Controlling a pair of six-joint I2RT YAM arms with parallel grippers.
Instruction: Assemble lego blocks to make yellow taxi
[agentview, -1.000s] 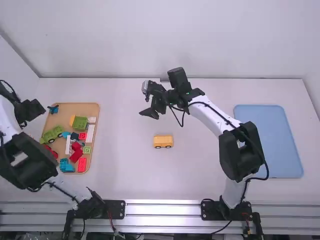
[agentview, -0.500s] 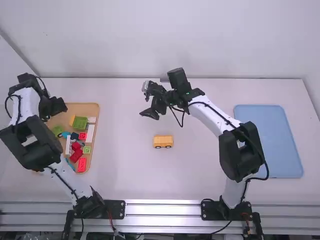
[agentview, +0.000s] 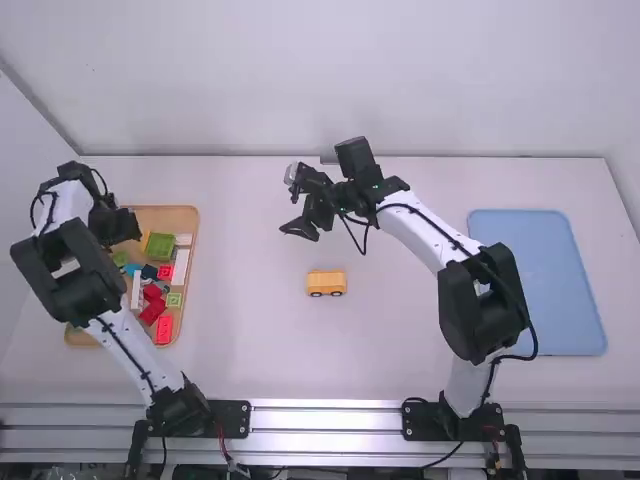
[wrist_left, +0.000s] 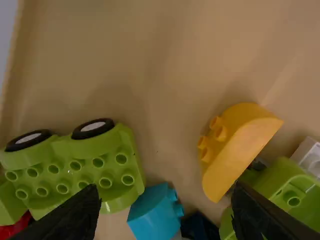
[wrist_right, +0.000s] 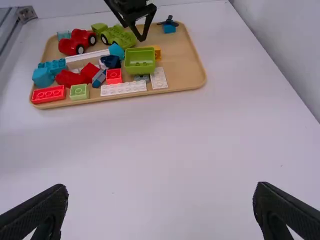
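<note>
Yellow curved block (wrist_left: 245, 150) in the tray (agentview: 178, 217), near the part-open left pincer (agentview: 128, 232).

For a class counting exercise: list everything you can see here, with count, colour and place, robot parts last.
Table: one, white
Tray: one, tan, table's left
Flat panel: one, light blue, table's right
Wheeled piece: one, yellow, mid-table
Rounded block: one, yellow, tray
Wheeled piece: one, green, tray
Box-shaped block: one, green, tray
Small square block: one, green, tray
Wheeled piece: one, red, tray
Other red blocks: at least four, tray
White blocks: three, tray
Blue pieces: several, light and dark, tray; some overlap
Left arm, right arm: white and black
Left gripper: black, over tray, fingers open
Right gripper: black, above table, fingers open
</note>
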